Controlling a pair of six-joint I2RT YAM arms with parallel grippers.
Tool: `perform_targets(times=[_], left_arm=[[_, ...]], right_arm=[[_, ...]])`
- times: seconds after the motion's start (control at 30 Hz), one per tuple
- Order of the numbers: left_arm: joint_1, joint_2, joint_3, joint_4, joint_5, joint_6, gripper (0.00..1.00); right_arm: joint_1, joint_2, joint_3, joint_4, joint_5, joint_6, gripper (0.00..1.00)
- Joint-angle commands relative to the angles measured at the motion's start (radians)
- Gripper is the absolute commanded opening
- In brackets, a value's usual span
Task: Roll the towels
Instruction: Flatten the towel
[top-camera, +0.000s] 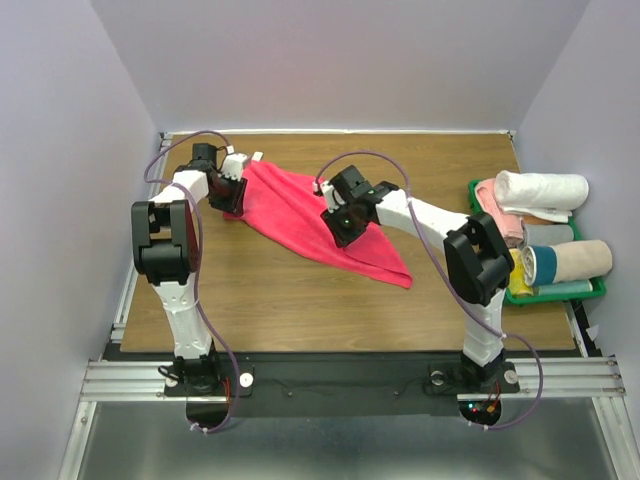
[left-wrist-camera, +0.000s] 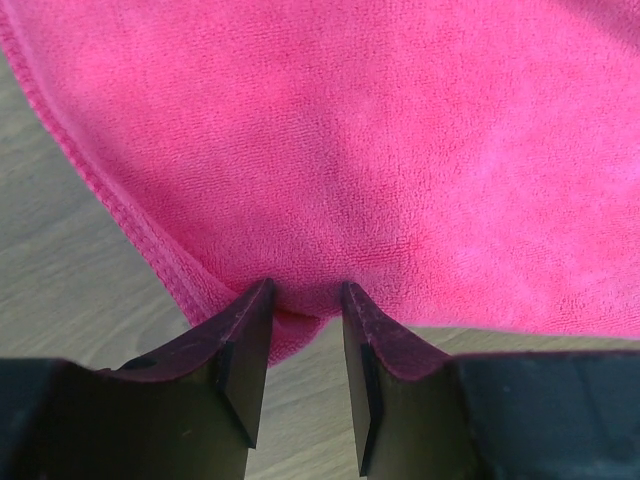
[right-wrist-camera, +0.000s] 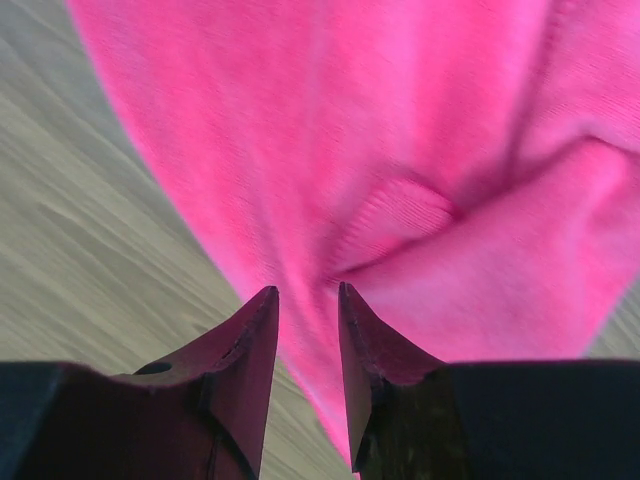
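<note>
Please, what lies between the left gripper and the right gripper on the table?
Only the pinkish-red towel lies there. The top view shows it spread from the left gripper to the right gripper.

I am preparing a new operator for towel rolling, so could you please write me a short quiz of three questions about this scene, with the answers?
1. Choose one. The red towel is: A) rolled tight; B) unrolled, slanting across the table; C) folded in a neat square.
2. True or false: the green bin holding rolled towels stands on the right arm's side.
3. Which pincer is at the red towel's far end?
Key: 1 B. 2 True. 3 The left pincer; the right pincer is near its middle.
</note>
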Motion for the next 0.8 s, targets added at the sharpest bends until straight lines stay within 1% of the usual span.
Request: perform_targets(times=[0.0, 0.07, 0.13, 0.27, 0.37, 0.47, 0.63, 0.67, 0.77], left_arm=[[-0.017, -0.083, -0.044, 0.047, 0.001, -0.011, 0.43], [-0.019, -0.086, -0.054, 0.053, 0.001, -0.014, 0.43], [-0.019, -0.086, -0.064, 0.06, -0.001, -0.016, 0.43], [-0.019, -0.086, -0.07, 0.071, -0.009, -0.019, 0.43], [-0.019, -0.091, -0.076, 0.076, -0.009, -0.019, 0.43], [-0.019, -0.089, -0.082, 0.082, -0.012, -0.021, 0.44], [-0.019, -0.092, -0.094, 0.093, -0.007, -0.028, 0.44], [-0.019, -0.091, -0.096, 0.093, -0.006, -0.03, 0.44], [-0.019, -0.091, -0.103, 0.097, -0.012, -0.025, 0.44]], right_arm=[[0.006, 0.03, 0.093, 0.031, 0.069, 0.055, 0.36], [0.009, 0.053, 0.116, 0.031, 0.095, 0.062, 0.38], [0.012, 0.084, 0.129, 0.031, 0.101, 0.07, 0.43], [0.015, 0.124, 0.156, 0.031, 0.145, 0.082, 0.48], [0.014, 0.153, 0.185, 0.029, 0.144, 0.081, 0.51], [0.015, 0.177, 0.205, 0.029, 0.141, 0.117, 0.54], [0.015, 0.193, 0.21, 0.027, 0.146, 0.128, 0.51], [0.015, 0.188, 0.21, 0.027, 0.147, 0.131, 0.45], [0.015, 0.176, 0.201, 0.026, 0.158, 0.131, 0.38]])
